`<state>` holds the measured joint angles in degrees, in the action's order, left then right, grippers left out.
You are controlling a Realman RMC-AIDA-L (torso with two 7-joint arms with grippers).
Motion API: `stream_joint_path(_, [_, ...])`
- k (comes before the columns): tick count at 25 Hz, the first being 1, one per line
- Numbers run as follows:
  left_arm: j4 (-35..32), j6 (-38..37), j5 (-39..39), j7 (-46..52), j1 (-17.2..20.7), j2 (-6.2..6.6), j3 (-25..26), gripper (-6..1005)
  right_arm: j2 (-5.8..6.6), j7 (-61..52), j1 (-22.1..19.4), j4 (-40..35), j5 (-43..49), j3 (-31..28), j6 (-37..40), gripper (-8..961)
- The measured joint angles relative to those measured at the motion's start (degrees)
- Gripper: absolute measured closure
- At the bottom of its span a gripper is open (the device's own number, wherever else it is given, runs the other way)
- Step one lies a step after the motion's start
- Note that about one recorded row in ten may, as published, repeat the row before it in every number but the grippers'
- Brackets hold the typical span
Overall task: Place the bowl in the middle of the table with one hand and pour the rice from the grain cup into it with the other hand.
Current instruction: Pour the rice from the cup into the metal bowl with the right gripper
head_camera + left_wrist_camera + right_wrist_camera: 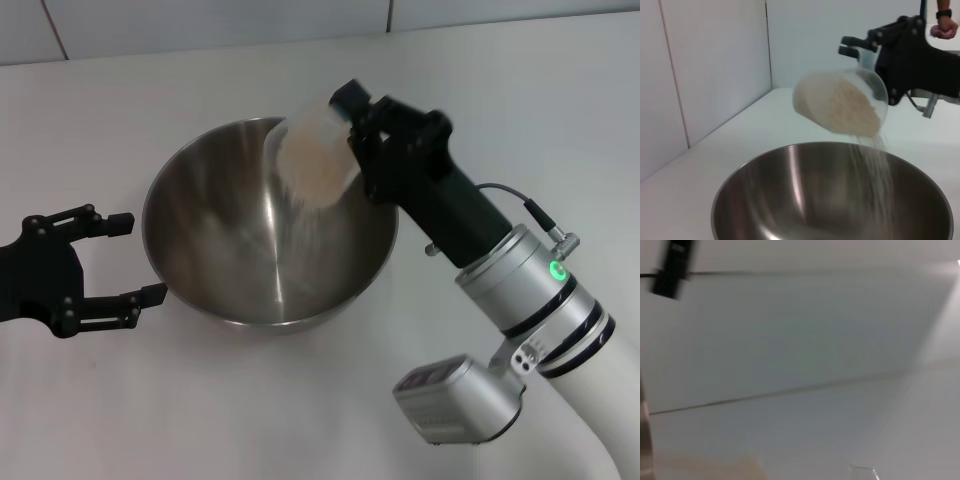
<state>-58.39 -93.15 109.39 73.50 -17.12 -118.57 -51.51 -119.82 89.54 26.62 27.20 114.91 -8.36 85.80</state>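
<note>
The right pincer (352, 128) pinches the grain cup (312, 152), tipped steeply over the far rim of the bowl (270, 225). A thin stream of rice (875, 170) falls from the cup's lip, below and ahead of that pincer, down the bowl's shiny inside; a good heap of grains is in the cup. The stainless-steel bowl sits on the white worktop (200, 400), directly under the cup. The left pincer (128, 258) hangs above the worktop just beside the bowl's left wall, its black fingers spread wide and apart from the steel. No brand or writing can be read anywhere; only a small green light (557, 270) glows on the right arm's wrist. Behind stand white wall panels (715, 75). The right wrist view shows mostly blurred pale panels.
</note>
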Motion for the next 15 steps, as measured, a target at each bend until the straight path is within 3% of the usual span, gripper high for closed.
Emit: stream_joint_path(15, [-0.3,0.2,0.0,0.1,-0.6,0.0,-0.7,133,-0.06,42.5,0.6,3.6,4.0,-0.2,-8.2,945])
